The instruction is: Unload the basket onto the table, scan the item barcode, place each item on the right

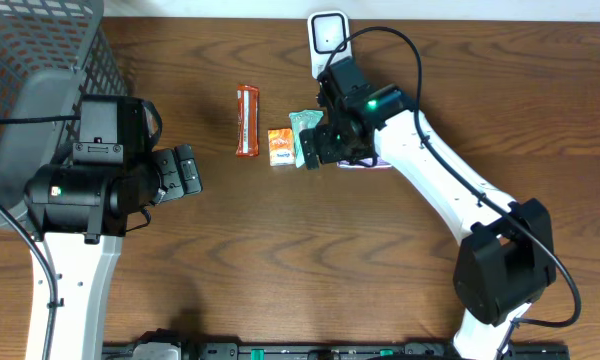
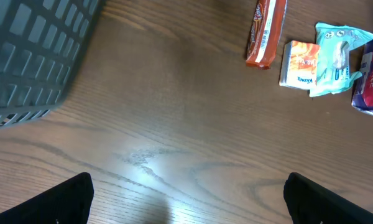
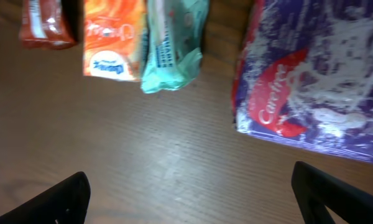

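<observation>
Several packets lie in a row on the wooden table: a red-orange bar, an orange packet, a teal packet and a purple packet. In the overhead view my right arm covers most of the purple packet. A white scanner stands at the back edge behind them. My right gripper hovers open just in front of the teal and purple packets, with bare table between its fingers. My left gripper is open over bare table, well left of the bar.
A grey mesh basket fills the back left corner, next to the left arm; its wall shows in the left wrist view. The table's front half is bare wood.
</observation>
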Available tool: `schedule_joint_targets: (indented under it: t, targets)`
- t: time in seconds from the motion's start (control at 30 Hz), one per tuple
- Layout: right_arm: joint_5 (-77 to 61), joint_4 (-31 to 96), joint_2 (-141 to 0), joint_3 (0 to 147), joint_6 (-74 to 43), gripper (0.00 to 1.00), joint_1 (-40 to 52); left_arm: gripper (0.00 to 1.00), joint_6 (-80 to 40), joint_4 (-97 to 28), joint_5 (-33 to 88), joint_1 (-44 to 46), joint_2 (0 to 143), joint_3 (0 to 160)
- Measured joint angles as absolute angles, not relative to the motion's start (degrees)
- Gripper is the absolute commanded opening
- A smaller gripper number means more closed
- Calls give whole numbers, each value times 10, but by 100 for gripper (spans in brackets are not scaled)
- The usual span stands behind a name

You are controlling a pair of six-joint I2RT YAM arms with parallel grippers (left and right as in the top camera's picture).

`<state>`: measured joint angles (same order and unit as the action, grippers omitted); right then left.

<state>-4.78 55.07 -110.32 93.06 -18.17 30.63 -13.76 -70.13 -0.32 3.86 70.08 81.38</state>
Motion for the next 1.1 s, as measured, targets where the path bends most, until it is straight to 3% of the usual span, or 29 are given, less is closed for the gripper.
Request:
schedule_joint_targets:
  t: [1.1]
  targets:
    - [12, 551, -1103, 931, -182, 99, 310, 98, -138, -701, -3, 39, 701, 814]
